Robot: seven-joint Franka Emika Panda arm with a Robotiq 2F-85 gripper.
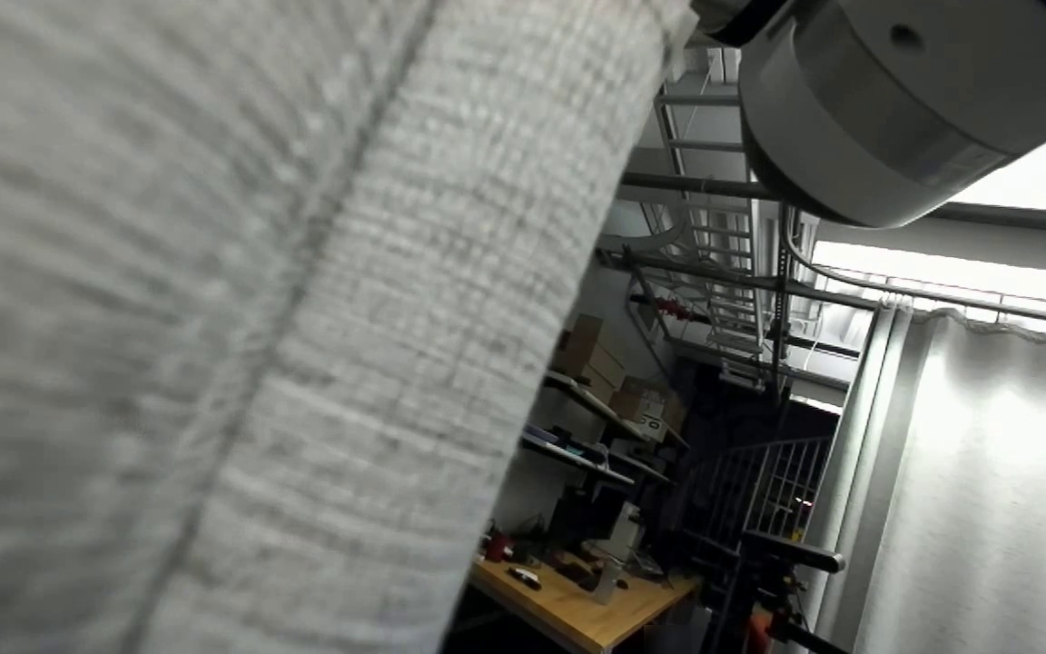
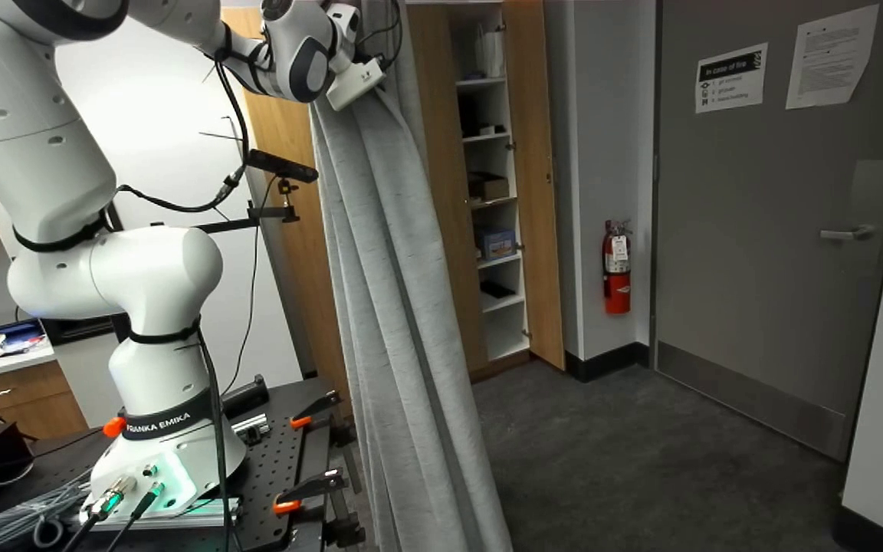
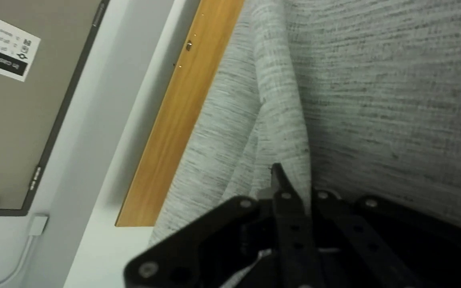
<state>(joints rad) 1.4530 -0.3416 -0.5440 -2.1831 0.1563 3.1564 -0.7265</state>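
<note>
A grey woven curtain [image 3: 280,108] fills much of the wrist view, with a thick fold running down into my gripper [image 3: 294,188]. The jaws are shut on that fold. One dark fingertip [image 3: 278,174] shows in front of the cloth, while the other is mostly hidden by it. In an exterior view the curtain [image 2: 411,307] hangs in long slanting folds from the wrist end of the white arm [image 2: 154,268], its fingers not distinguishable there. Very close cloth of the curtain [image 1: 260,318] covers the left half of an exterior view, beside part of the arm [image 1: 904,109].
Behind the curtain stands an open wooden cabinet [image 2: 537,192] with shelves. A fire extinguisher [image 2: 617,268] hangs beside a grey door [image 2: 763,253]. Clamps [image 2: 311,487] line the black base table's edge [image 2: 280,429]. A camera on a stand [image 2: 282,165] is close to the arm.
</note>
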